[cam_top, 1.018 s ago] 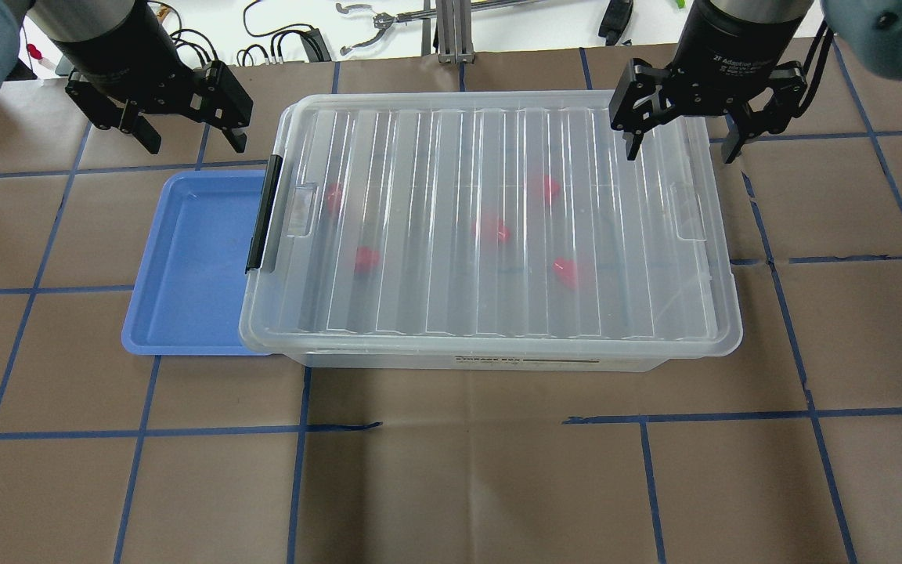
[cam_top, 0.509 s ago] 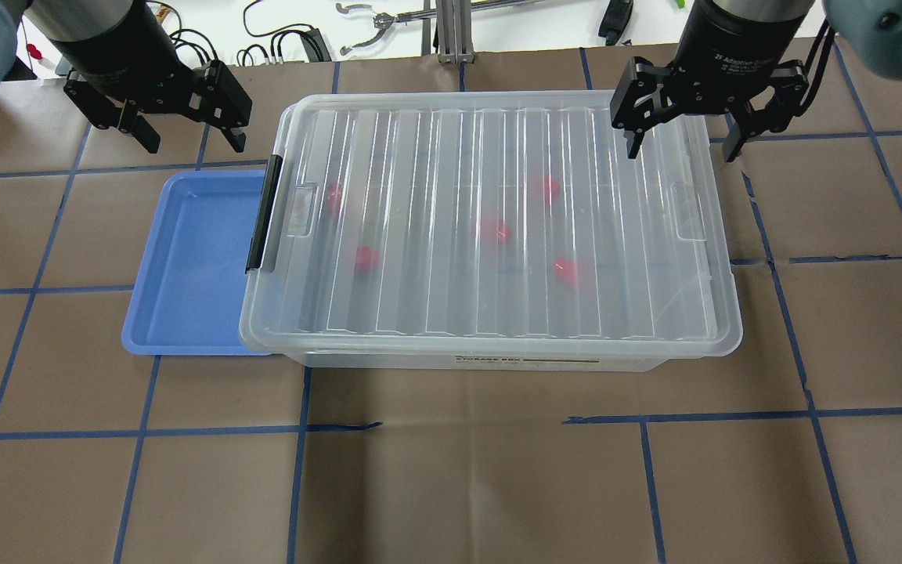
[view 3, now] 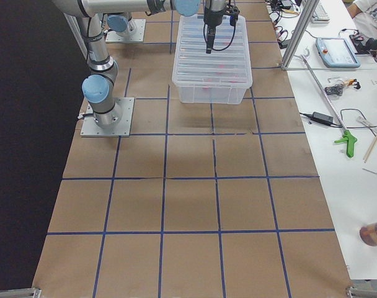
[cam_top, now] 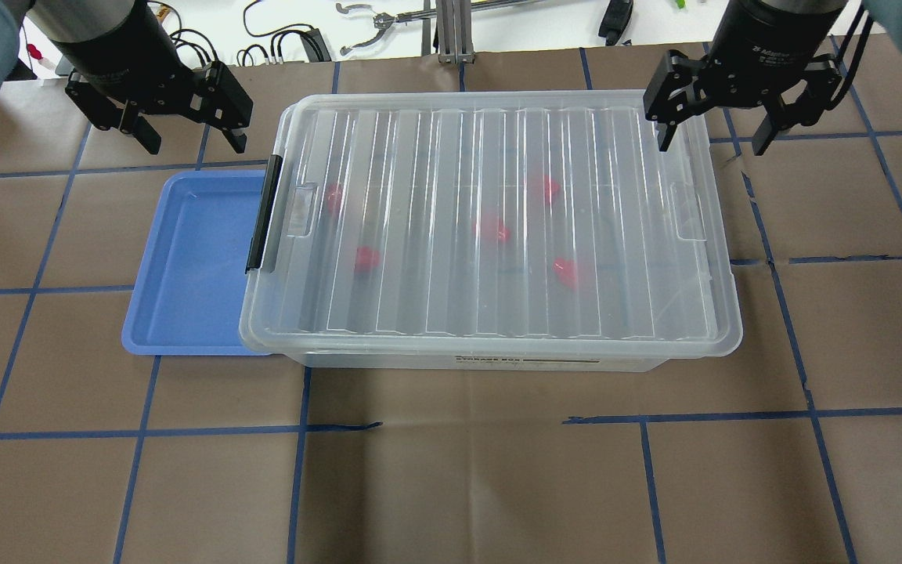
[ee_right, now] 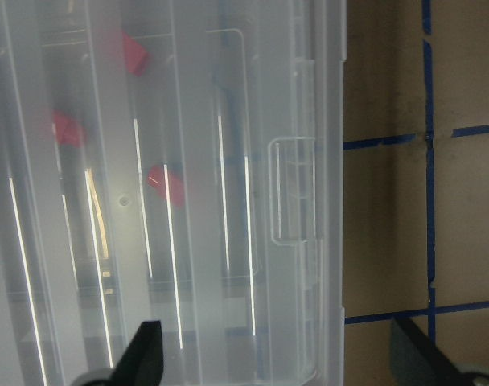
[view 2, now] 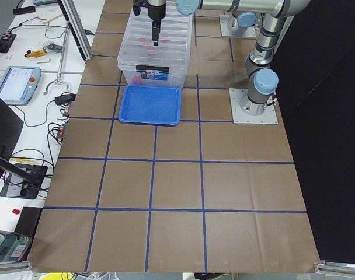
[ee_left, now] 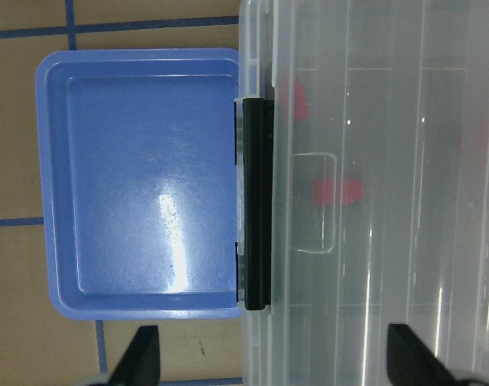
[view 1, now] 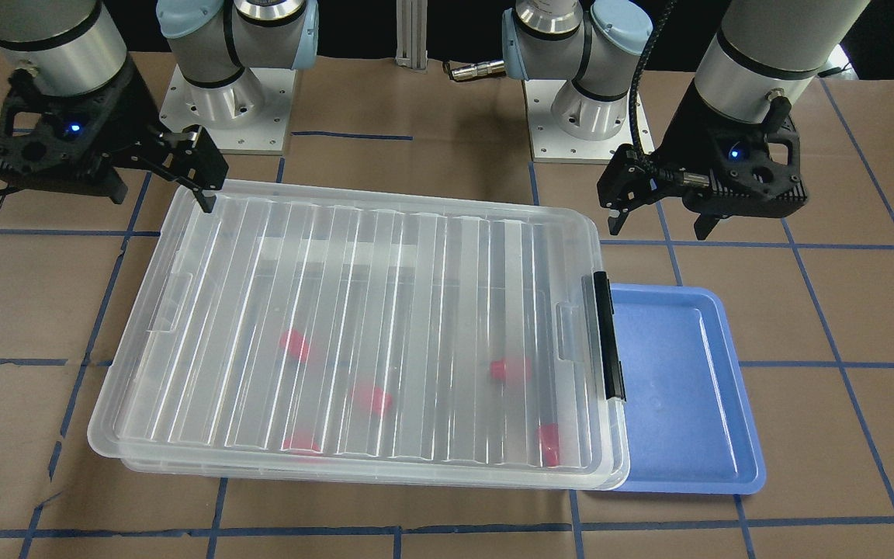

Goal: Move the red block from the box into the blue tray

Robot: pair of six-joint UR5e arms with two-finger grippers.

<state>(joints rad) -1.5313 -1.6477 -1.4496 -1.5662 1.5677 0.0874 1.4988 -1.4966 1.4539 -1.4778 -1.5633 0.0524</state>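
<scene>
Ribbed clear box [cam_top: 420,266] encloses red blocks [cam_top: 492,229] beside smooth blue tray [cam_top: 189,258]; left hand [cam_top: 194,145] and right hand [cam_top: 711,147] spread.

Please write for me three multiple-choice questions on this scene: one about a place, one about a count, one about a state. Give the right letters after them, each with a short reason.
1. Where does the blue tray lie?
A) beside the box, at its latch
B) on top of it
C) inside it

2. How many red blocks are in the box?
A) two
B) five
C) eight

3. What is the state of the lid?
A) taken off
B) standing upright
C) shut on the box

Answers: 1 A, the tray sits right by the latch. 2 B, five red shapes show through the lid. 3 C, the lid lies flat over the whole box.
</scene>
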